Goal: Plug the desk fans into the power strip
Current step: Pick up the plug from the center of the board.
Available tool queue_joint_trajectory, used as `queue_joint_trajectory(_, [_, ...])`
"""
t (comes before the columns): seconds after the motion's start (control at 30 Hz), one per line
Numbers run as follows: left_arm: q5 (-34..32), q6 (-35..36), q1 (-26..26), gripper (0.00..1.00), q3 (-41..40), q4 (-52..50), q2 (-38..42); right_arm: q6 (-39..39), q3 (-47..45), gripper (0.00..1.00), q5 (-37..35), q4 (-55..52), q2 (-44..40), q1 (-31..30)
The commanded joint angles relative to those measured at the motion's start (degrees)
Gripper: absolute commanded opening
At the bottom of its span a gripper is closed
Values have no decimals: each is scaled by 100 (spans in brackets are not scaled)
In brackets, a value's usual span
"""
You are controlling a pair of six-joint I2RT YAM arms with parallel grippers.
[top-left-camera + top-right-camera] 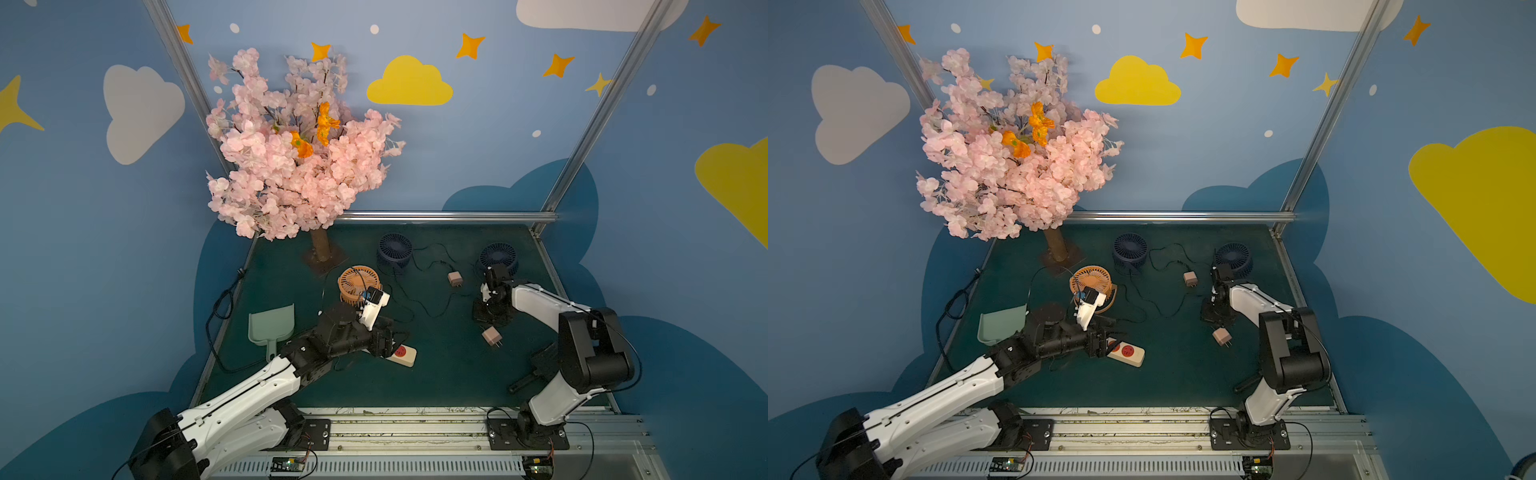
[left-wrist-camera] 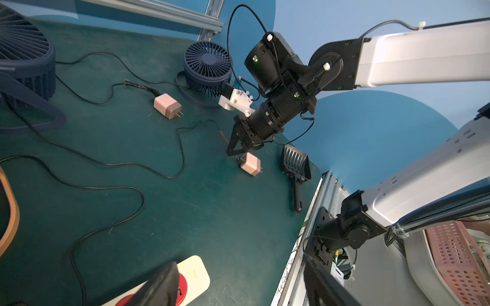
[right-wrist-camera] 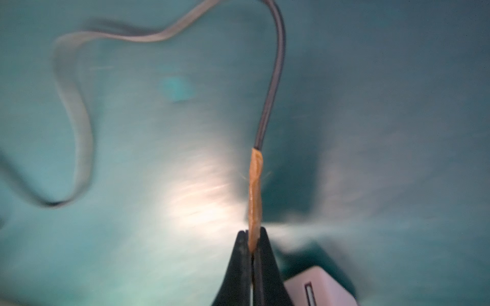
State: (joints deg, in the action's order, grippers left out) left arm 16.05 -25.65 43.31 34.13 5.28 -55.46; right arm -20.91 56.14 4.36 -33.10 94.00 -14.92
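The cream power strip (image 1: 406, 356) with red sockets lies at front centre of the green mat; my left arm covers part of it. My left gripper (image 1: 388, 344) hovers open over its end, one finger (image 2: 159, 286) above a red socket (image 2: 183, 287). An orange desk fan (image 1: 358, 284) stands behind it, and two navy fans (image 1: 395, 249) (image 1: 498, 257) stand further back. My right gripper (image 3: 252, 234) is shut on the orange-taped end (image 3: 255, 190) of a black cable, low over the mat, beside a pink plug adapter (image 1: 491, 336).
A second pink adapter (image 1: 455, 277) lies between the navy fans, amid loose black cables (image 2: 119, 164). A pink blossom tree (image 1: 291, 145) stands at back left, a green scoop (image 1: 272, 326) at front left and a black scoop (image 2: 295, 161) at front right. Metal rails edge the mat.
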Motion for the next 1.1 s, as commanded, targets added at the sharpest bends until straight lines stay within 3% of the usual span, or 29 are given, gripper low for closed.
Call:
queue_joint_trajectory(0.0, [74, -92, 37, 79, 21, 597, -214, -643, 124, 0, 388, 207, -682, -527])
queue_joint_trajectory(0.2, [-143, 141, 178, 85, 31, 1138, -577, -1605, 257, 0, 212, 645, -1521, -1555])
queue_joint_trajectory(0.43, [-602, 757, 261, 86, -79, 1787, -763, -2412, 650, 0, -266, 1029, -1973, -2511])
queue_joint_trajectory(0.57, [-908, 1181, 563, 88, 4, 1935, -1016, -2994, 738, 0, -710, 1353, -2080, -2986])
queue_joint_trajectory(0.67, [-1518, 1452, 790, 88, 66, 1827, -1155, -3465, 780, 0, -859, 1592, -2096, -3214])
queue_joint_trajectory(0.83, [-2535, 1511, 870, 88, -38, 1746, -1165, -3558, 905, 0, -964, 1829, -2054, -3508])
queue_joint_trajectory(1.07, [-2797, 1680, 901, 88, -116, 1775, -1203, -3708, 879, 0, -893, 2011, -2031, -3577])
